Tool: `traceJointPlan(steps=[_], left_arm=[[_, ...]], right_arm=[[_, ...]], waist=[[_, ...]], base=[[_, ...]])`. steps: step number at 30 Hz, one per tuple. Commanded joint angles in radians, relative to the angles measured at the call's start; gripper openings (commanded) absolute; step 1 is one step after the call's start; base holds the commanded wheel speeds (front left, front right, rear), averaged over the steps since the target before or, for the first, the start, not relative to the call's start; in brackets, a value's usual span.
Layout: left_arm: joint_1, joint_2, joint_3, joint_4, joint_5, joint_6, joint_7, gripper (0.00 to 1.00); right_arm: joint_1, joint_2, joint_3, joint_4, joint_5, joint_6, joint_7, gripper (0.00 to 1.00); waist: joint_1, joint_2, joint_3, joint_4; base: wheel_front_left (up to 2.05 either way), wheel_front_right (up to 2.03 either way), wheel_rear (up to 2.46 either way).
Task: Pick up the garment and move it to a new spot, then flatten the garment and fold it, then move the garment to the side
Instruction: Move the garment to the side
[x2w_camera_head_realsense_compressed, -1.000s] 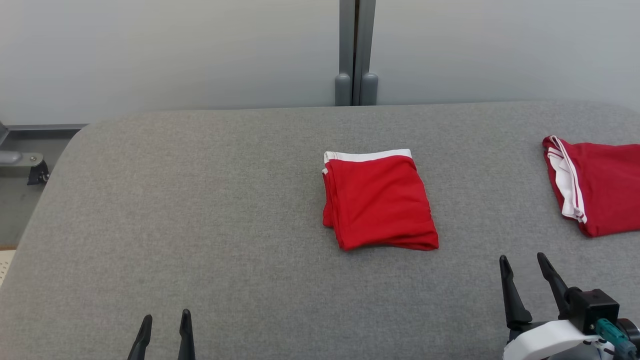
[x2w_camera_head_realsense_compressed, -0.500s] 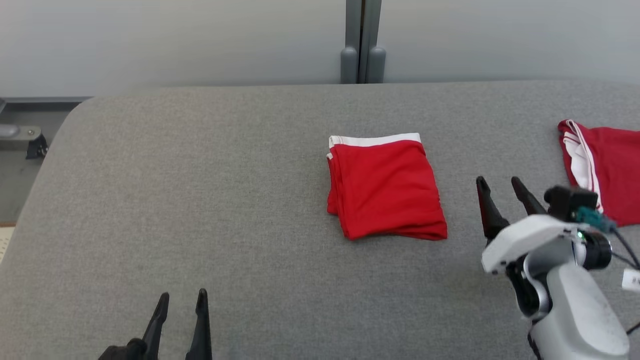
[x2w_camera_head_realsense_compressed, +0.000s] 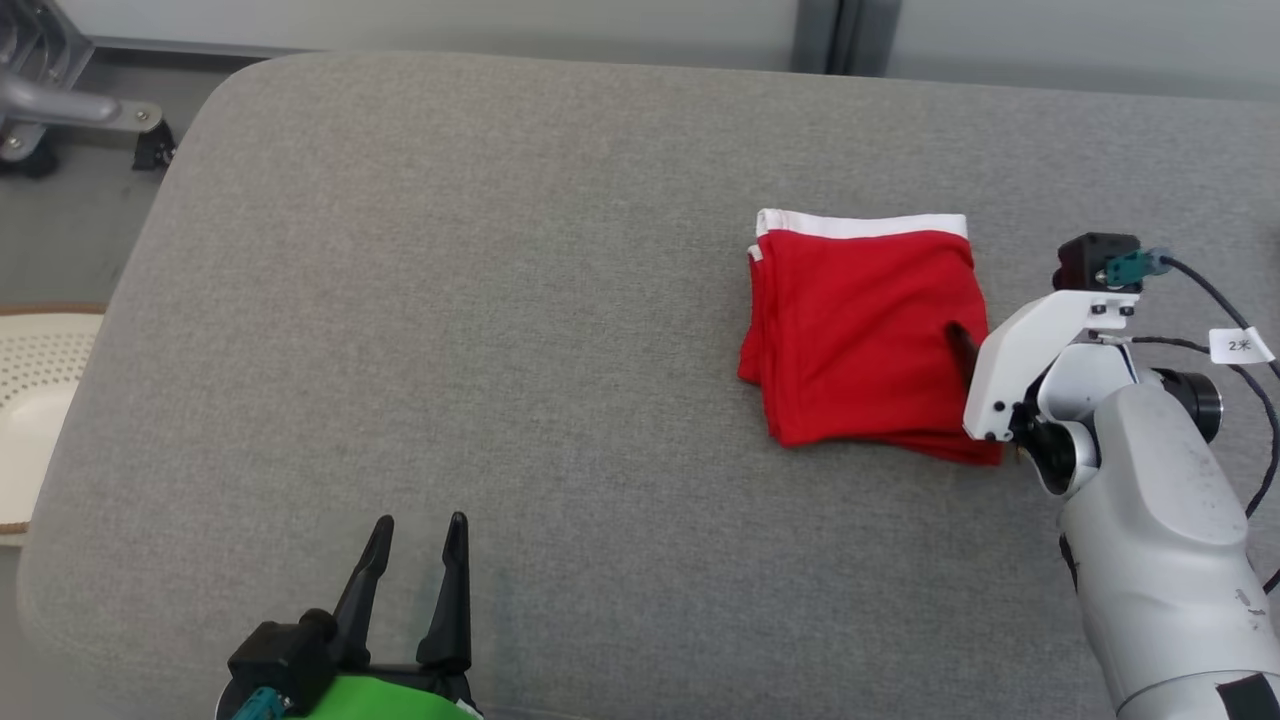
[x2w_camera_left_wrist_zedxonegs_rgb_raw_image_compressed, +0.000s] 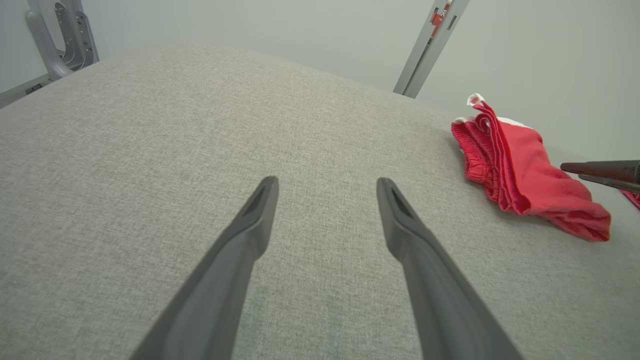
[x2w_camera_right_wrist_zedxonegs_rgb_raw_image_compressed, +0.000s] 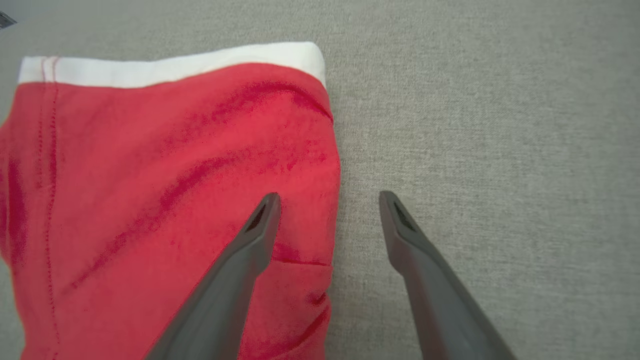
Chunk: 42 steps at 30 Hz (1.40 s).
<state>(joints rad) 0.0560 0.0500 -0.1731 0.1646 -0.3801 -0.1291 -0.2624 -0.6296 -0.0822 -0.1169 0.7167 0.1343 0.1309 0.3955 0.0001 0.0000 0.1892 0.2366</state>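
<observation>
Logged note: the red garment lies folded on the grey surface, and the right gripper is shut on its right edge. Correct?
No. The right gripper is open, not shut: the right wrist view shows its fingers apart at that edge, one over the red garment, the other over the grey surface. The garment does lie folded.

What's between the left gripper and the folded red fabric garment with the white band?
Nothing but bare grey fabric-covered surface between the left gripper and the folded red garment, as the head view and the left wrist view both show.
</observation>
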Motion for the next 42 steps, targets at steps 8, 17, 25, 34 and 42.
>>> traceJointPlan(steps=[8,17,25,34,42], left_arm=[[-0.015,0.002,0.03,-0.008,0.001,-0.003,-0.003,1.0],[-0.017,0.002,0.046,-0.04,0.033,-0.003,-0.003,1.0],[-0.108,0.032,-0.016,-0.047,0.048,-0.003,-0.003,1.0],[-0.143,0.049,-0.031,-0.036,0.03,-0.002,-0.003,1.0],[-0.147,0.047,-0.023,-0.021,0.029,-0.002,-0.003,1.0]], right_arm=[[-0.047,0.023,-0.068,0.105,-0.009,-0.001,-0.063,0.0],[-0.121,-0.019,-0.02,0.06,-0.003,-0.001,-0.089,0.0],[-0.237,-0.155,-0.03,-0.027,-0.022,-0.001,0.038,0.0],[-0.279,-0.301,-0.144,-0.106,-0.082,-0.001,0.193,0.0],[-0.244,-0.325,-0.239,-0.154,-0.261,-0.001,0.157,1.0]], waist=[[-0.0001,0.0,0.038,0.016],[-0.0001,0.0,0.064,-0.196],[-0.0001,0.0,0.157,-0.301],[-0.0001,0.0,0.226,-0.262],[-0.0001,0.0,0.232,-0.227]], base=[[0.0,0.0,0.0],[0.0,0.0,0.0],[0.0,0.0,0.0],[0.0,0.0,0.0],[0.0,0.0,0.0]])
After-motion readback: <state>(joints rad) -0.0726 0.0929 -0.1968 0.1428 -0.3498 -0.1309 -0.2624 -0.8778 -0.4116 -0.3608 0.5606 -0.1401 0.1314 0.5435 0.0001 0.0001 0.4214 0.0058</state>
